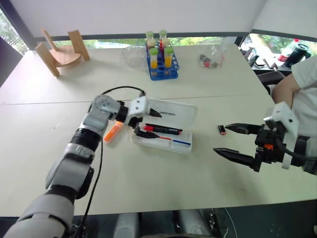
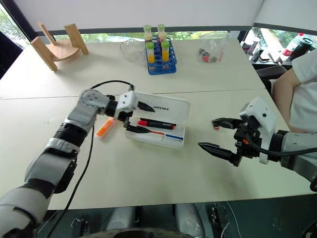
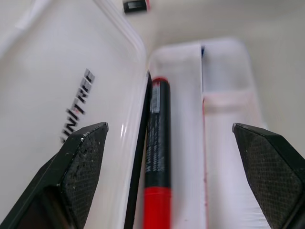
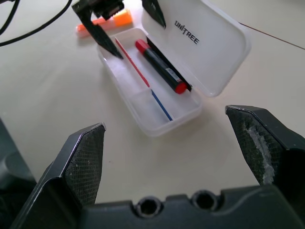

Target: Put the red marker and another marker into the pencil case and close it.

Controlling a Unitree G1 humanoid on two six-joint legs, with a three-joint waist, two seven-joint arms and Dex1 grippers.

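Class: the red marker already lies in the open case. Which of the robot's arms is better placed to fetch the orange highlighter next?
Probably the left. Its open claw hangs over the pencil case, with the orange highlighter beside that arm. The right claw is open too but far across the table.

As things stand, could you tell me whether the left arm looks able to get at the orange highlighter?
Probably yes. The orange highlighter lies on the table beside the open pencil case, with nothing on top of it. The left gripper hangs open over the case, close by, so a short swing back should reach it.
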